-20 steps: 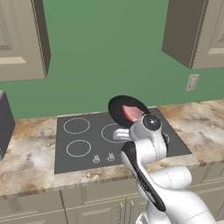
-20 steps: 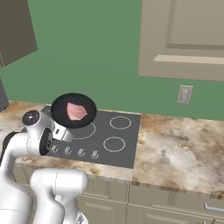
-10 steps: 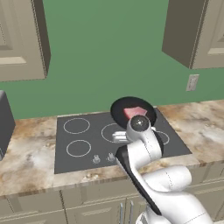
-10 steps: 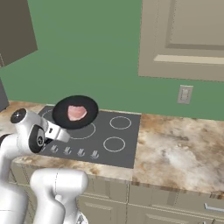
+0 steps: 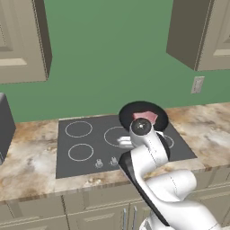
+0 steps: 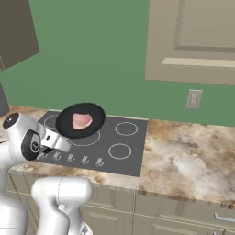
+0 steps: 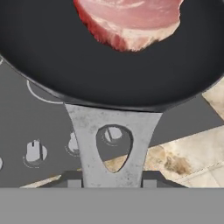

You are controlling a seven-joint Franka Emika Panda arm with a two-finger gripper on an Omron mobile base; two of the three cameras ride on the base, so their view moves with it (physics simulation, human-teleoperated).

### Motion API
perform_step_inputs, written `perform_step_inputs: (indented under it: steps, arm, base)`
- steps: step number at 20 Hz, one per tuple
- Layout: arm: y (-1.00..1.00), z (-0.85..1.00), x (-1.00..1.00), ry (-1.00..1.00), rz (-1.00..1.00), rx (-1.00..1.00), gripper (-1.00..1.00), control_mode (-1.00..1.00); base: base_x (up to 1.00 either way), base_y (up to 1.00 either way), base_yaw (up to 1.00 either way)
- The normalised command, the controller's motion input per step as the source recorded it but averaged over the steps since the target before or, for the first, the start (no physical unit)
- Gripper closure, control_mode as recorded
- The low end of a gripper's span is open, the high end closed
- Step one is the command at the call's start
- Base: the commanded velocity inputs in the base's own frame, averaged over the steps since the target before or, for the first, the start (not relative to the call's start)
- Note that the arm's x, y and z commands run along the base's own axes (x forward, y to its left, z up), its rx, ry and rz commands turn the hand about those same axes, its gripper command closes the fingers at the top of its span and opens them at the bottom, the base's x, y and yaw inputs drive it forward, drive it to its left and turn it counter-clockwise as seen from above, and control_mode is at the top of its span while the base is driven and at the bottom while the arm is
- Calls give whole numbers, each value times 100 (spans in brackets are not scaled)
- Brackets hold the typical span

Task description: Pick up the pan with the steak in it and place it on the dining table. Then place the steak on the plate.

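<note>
Gripper [image 7: 112,183] closed on pan [image 6: 81,121] handle, pan lifted above cooktop [image 6: 124,147]. Steak [image 6: 82,120] lies loose inside pan. Risk: pan tilts during carry to dining table, steak slides over shallow rim; handle grip near end, may rotate.

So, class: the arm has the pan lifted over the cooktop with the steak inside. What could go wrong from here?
1. The gripper holds the pan only at its handle's end, so the pan might tip or twist.
2. The steak lies loose; a tilt could slide it out.
3. Swinging low, the pan might hit the cooktop.
</note>
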Motion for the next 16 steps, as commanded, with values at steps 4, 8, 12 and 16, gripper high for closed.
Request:
perform_step_inputs:
  steps: [4, 8, 12, 16]
  arm:
    - [-4, 4, -19, 2, -5, -1, 100, 100]
    - [0, 0, 0, 0, 0, 0, 100, 100]
    - [0, 0, 0, 0, 0, 0, 100, 100]
    - [0, 0, 0, 0, 0, 0, 100, 100]
  base:
    - [-3, 0, 0]
    - [-76, -6, 0]
    - [-100, -5, 1]
    - [-98, -1, 9]
